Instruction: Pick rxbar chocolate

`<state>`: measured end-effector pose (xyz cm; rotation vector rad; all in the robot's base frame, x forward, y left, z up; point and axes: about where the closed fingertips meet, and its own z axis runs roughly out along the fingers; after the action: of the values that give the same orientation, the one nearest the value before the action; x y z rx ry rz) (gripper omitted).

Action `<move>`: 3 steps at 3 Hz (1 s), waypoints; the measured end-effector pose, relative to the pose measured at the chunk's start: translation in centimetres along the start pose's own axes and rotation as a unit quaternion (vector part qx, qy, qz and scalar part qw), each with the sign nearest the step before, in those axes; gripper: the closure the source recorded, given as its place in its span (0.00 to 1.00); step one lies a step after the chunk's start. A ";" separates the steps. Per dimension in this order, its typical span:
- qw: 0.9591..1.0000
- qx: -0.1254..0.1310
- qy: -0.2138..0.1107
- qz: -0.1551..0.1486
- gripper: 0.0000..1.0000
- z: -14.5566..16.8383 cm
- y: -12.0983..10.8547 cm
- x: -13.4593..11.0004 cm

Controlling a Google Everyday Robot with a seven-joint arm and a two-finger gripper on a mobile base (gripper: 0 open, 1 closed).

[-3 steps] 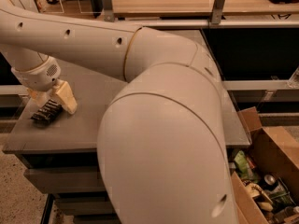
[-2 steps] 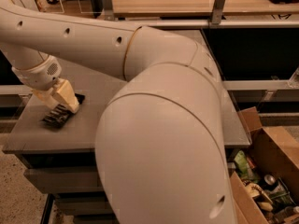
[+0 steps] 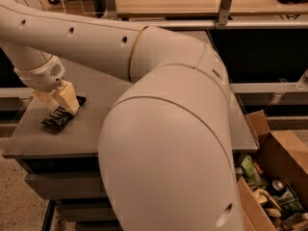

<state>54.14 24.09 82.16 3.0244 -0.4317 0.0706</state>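
The rxbar chocolate (image 3: pixel 57 118), a flat black-wrapped bar with white lettering, lies at a slant on the grey table (image 3: pixel 96 124) near its left front corner. My gripper (image 3: pixel 58 101) is right over the bar's upper part and covers it, so only the lower left end and a small far tip show. I cannot tell whether the gripper touches or holds the bar. My large white arm fills the middle of the view and hides much of the table.
An open cardboard box (image 3: pixel 274 177) with cans and wrappers stands on the floor at the lower right. A wooden shelf with metal posts (image 3: pixel 192 4) runs behind the table. The table's left and front edges are close to the bar.
The bar has shifted a little to the right and turned to a flatter slant under the gripper. The gripper has closed partway. Little has changed since the later of the two earlier frames.
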 end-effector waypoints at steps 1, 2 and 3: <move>1.000 0.000 0.000 0.000 0.65 0.0 0.0 0.0; 0.999 0.031 -0.035 0.011 0.68 -0.6 0.1 0.5; 0.996 0.066 -0.063 0.023 0.67 -2.4 0.5 1.8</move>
<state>55.65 23.33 84.66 3.1606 -0.5268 -0.0915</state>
